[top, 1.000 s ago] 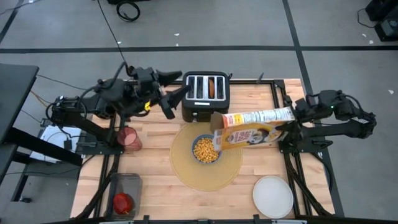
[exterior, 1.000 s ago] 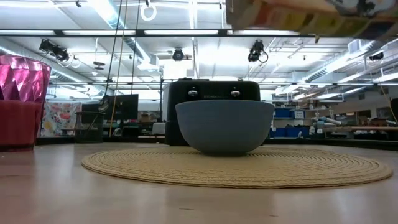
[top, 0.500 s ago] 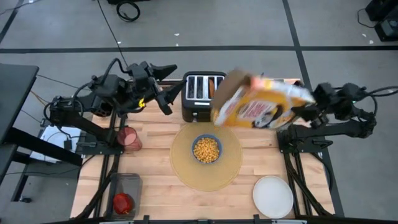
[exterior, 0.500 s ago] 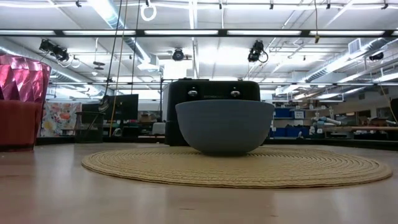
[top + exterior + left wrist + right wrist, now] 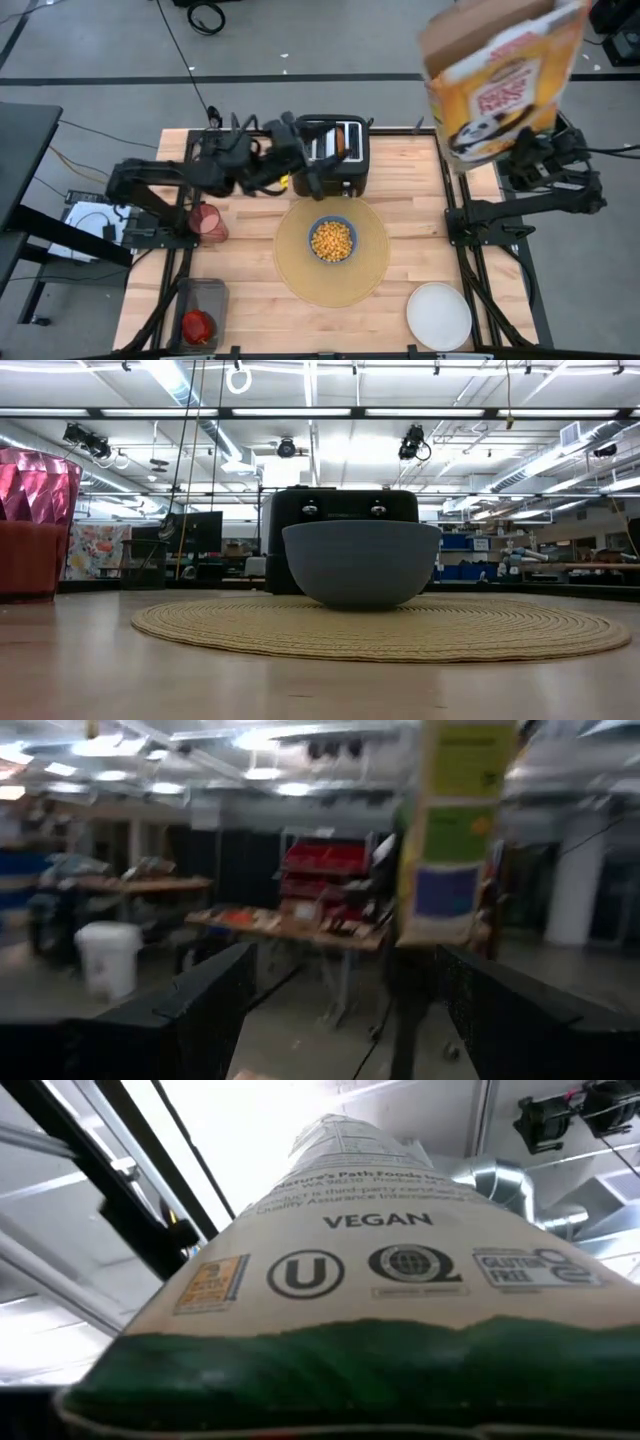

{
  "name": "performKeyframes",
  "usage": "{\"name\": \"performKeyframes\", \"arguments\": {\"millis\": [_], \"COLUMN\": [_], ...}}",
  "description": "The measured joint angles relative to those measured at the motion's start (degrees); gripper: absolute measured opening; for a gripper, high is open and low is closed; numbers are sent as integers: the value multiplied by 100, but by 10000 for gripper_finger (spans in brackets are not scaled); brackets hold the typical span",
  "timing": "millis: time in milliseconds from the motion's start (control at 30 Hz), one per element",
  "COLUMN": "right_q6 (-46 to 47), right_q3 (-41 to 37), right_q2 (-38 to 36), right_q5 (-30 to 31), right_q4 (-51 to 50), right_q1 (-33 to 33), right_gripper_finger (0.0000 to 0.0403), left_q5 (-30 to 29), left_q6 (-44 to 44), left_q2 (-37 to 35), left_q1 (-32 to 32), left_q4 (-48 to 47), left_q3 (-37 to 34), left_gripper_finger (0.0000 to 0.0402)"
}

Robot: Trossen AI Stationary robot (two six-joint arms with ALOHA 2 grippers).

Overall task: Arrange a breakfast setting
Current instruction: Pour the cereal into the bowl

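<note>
Yellow cereal box [image 5: 502, 75] is riding high in the clamped right gripper [image 5: 530, 150], open top upward, away from the cereal-filled blue bowl [image 5: 332, 240] on the placemat [image 5: 375, 270], while the spread left gripper [image 5: 305, 170] is well above the toaster [image 5: 345, 165].

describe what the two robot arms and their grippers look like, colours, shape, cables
Both arms are matte black, built of chunky jointed segments on black frame mounts at the table's sides. The left gripper has two flat, dark fingers, broad and slab-like in its wrist view. A small yellow mark sits near the left wrist, and black cables loop along both arms. The right gripper is the same dark build.
</note>
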Motion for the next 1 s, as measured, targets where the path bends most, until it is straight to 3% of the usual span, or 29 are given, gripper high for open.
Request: {"name": "performKeyframes", "arguments": {"millis": [367, 700, 1000], "right_q6": [194, 147, 474], "right_q3": [-2, -2, -2], "right_q2": [993, 1604, 2312], "right_q5": [-161, -241, -327], "right_q4": [1602, 2245, 2584], "right_q1": [-2, -43, -384], "right_gripper_finger": [228, 228, 228], "left_q5": [862, 1004, 1158], "left_q6": [-41, -75, -448], "left_q2": [98, 20, 33], "left_q1": [349, 379, 369], "left_q4": [257, 765, 618], "left_q3": [2, 2, 2], "left_gripper_finger": [318, 318, 319]}}
